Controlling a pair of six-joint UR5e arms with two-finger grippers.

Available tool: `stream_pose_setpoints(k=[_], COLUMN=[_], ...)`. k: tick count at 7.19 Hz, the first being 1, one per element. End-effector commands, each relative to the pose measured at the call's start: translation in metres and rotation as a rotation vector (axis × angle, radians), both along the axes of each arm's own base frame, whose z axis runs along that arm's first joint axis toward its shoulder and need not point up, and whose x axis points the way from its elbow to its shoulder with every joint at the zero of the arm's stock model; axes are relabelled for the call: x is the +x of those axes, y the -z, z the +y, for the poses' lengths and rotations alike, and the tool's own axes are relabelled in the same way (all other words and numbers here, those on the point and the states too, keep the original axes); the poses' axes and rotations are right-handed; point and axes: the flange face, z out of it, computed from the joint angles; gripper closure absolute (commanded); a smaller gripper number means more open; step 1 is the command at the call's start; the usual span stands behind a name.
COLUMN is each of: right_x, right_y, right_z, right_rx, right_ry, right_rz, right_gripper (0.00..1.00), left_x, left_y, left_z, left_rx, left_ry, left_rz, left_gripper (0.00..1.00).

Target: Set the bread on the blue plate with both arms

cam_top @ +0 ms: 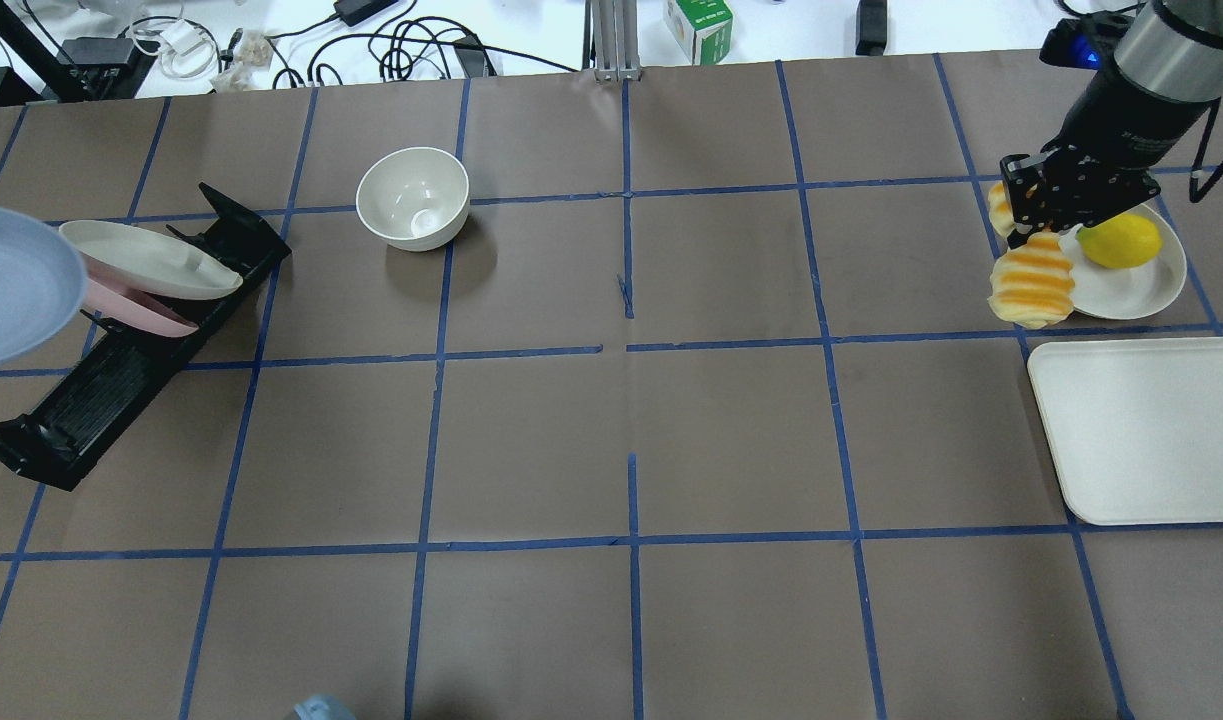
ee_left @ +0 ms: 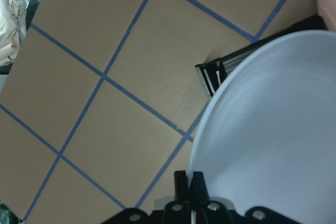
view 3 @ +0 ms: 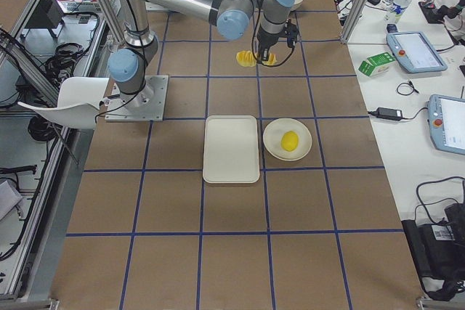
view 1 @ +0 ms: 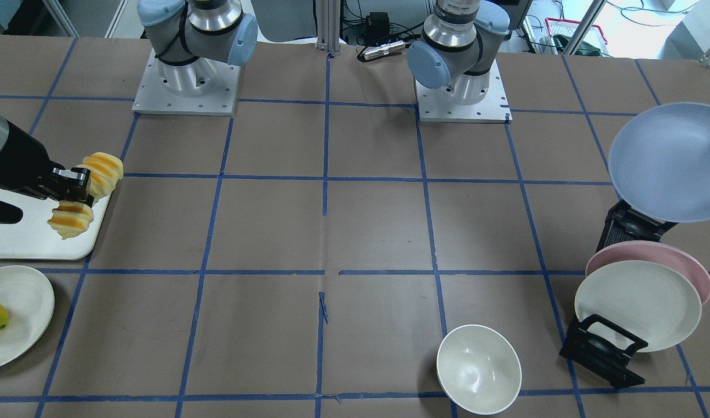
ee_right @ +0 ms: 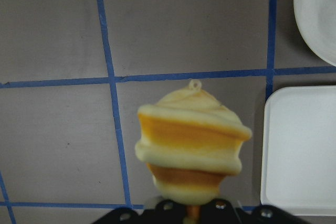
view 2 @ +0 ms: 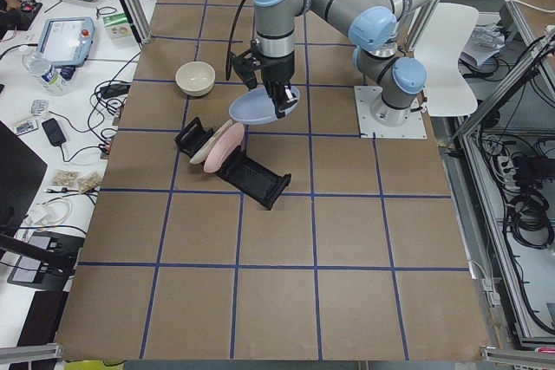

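Right end effector (view 1: 75,187) around bread (view 1: 103,168) — left end effector (ee_left: 189,178) at blue plate (ee_left: 273,129) rim

open: bare table (cam_top: 731,430) middle | robot's left: rack (cam_top: 91,400) and bowl (cam_top: 412,198) in the way | robot's right: tray (cam_top: 1151,430), fruit plate (cam_top: 1131,290)
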Motion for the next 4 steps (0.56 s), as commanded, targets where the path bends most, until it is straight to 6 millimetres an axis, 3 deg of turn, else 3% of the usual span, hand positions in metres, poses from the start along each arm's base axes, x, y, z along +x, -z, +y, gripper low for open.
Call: stream_pose_setpoints(k=[1,2,3,4], right_x=[0.001,0.003,0.003,0.003], right_y=[0.002,0.004,0.003,0.004], right_z=[0.001,0.002,0.003,0.002], right_rx=[0.001,0.002,0.001,0.002], right_ry=[0.002,0.004,0.004,0.001], right_rz=[-0.004,-0.011,-0.012,-0.012], right_gripper=[1.00,1.00,1.00,1.00], left_x=[-0.147,-0.208,-0.252,-0.294], left_y=[0.023,0.035,0.058,0.096], left_z=[-0.050,-0.064,-0.072,-0.079], left_rx=[-0.033,-0.055,-0.051,-0.077], left_ry=[0.252,0.346,0.415,0.444], left_rz=[0.113,0.168,0.189,0.240], left_gripper=[1.00,1.00,1.00,1.00])
